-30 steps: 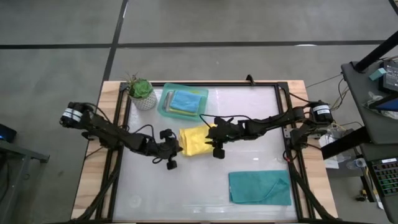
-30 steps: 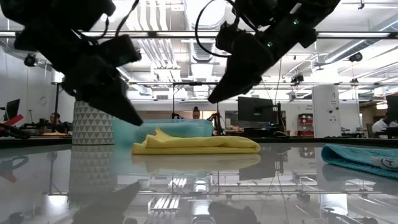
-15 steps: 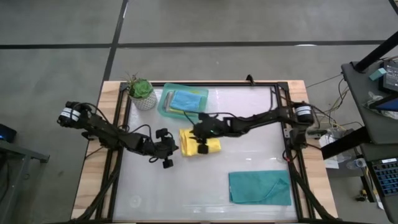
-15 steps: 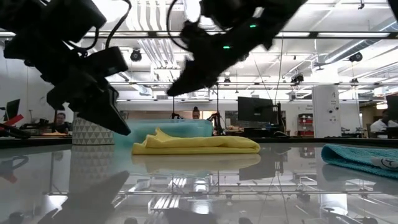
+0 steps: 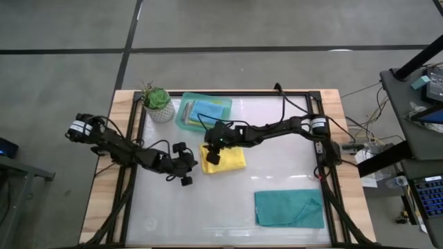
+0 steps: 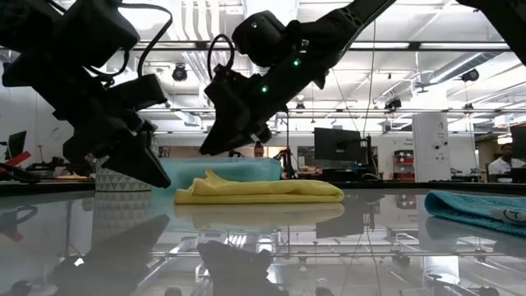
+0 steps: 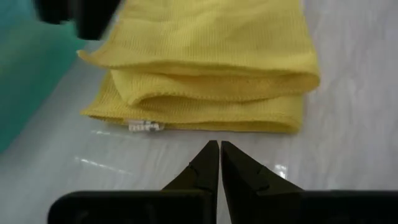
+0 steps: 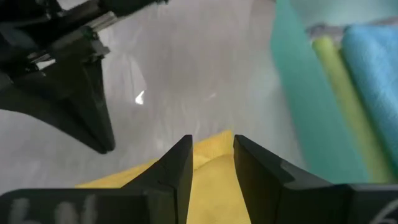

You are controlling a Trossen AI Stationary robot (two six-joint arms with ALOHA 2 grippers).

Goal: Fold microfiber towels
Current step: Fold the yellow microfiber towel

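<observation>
The folded yellow microfiber towel (image 5: 226, 158) lies mid-worktop beside the translucent mint-green plastic tray (image 5: 185, 116); the right tool (image 8: 211, 163), part-open and empty, should descend squarely astride its edge; the left tool (image 7: 219, 163) waits closed, empty, just beside.

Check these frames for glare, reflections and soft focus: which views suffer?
Low view: the glossy table mirrors the yellow towel and ceiling lights, and both arms are backlit to silhouettes. Right wrist view: the tray and its towels are soft, with glare on the table. Left wrist view: the yellow towel is sharp. High view: evenly lit.
</observation>
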